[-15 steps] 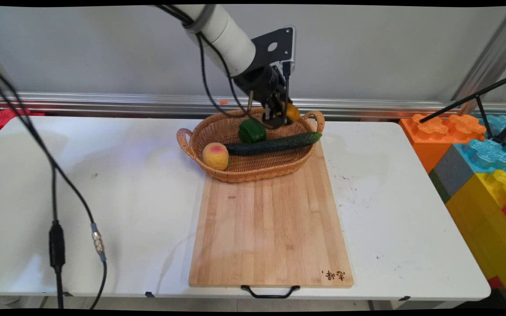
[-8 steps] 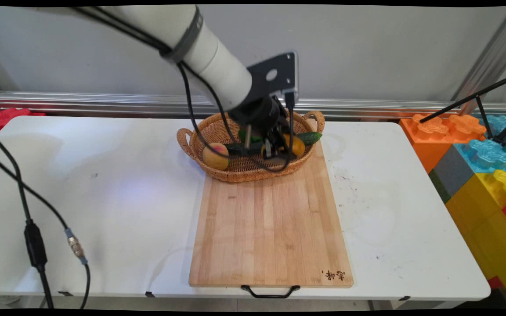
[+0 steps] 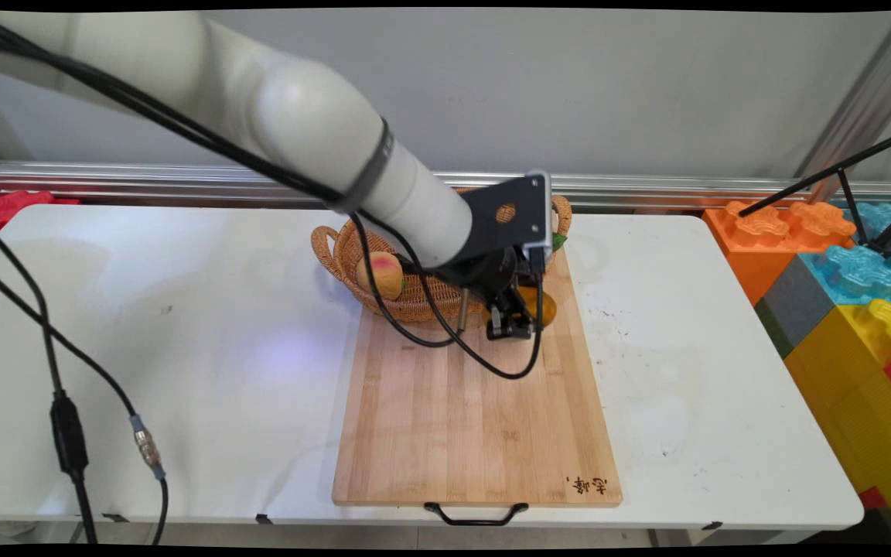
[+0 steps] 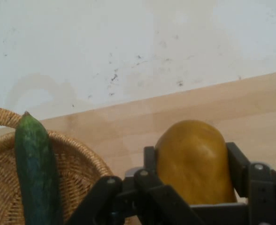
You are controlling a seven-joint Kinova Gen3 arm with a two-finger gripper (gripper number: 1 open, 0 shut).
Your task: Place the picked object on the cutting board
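Observation:
My gripper [image 3: 519,321] is shut on a yellow-orange mango [image 3: 544,306], held just above the far end of the wooden cutting board [image 3: 476,418], near side of the wicker basket [image 3: 345,251]. In the hand view the mango [image 4: 194,161] sits between the two black fingers [image 4: 239,171], with the board [image 4: 175,117] below it. A dark green cucumber [image 4: 34,173] lies across the basket rim [image 4: 77,154] at the left. A peach [image 3: 380,274] rests in the basket's left part. The arm hides most of the basket's inside.
Black cables [image 3: 66,433] hang at the left over the white table [image 3: 182,371]. Coloured toy blocks [image 3: 840,271] are stacked at the right beyond the table's edge. The board's black handle [image 3: 476,514] is at the near edge. A metal rail [image 3: 144,182] runs along the back.
The gripper has carried the mango from the basket's back right, across the basket toward the camera, and out over the board's far end. The arm now covers the pepper and most of the cucumber.

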